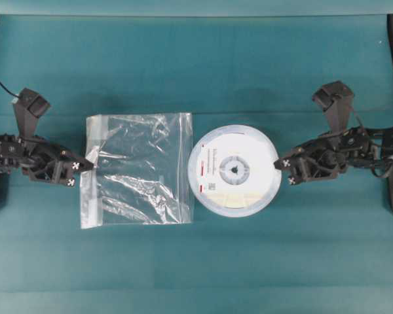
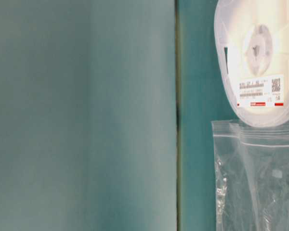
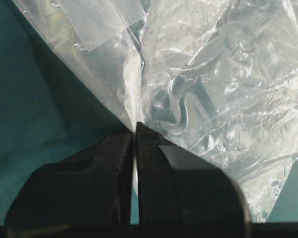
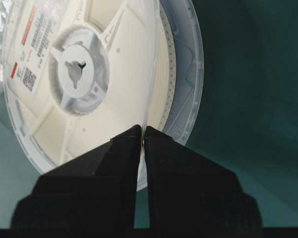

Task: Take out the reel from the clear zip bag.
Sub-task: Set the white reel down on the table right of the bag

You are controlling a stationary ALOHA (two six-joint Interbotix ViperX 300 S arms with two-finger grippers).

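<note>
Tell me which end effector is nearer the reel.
Right. The right end effector is shut on the reel's rim at its right edge. The left end effector pinches the far left edge of the bag, which lies between it and the reel.

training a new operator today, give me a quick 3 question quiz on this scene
1. True or false: the reel is still inside the clear zip bag.
2. What does the left gripper hold? A) the bag's edge B) the reel's rim C) nothing
3. Fill in: the right gripper is shut on the reel's ____.

Key:
1. False. The reel is fully out, to the right of the bag in the overhead view.
2. A. Its jaws pinch the plastic.
3. Rim.
</note>
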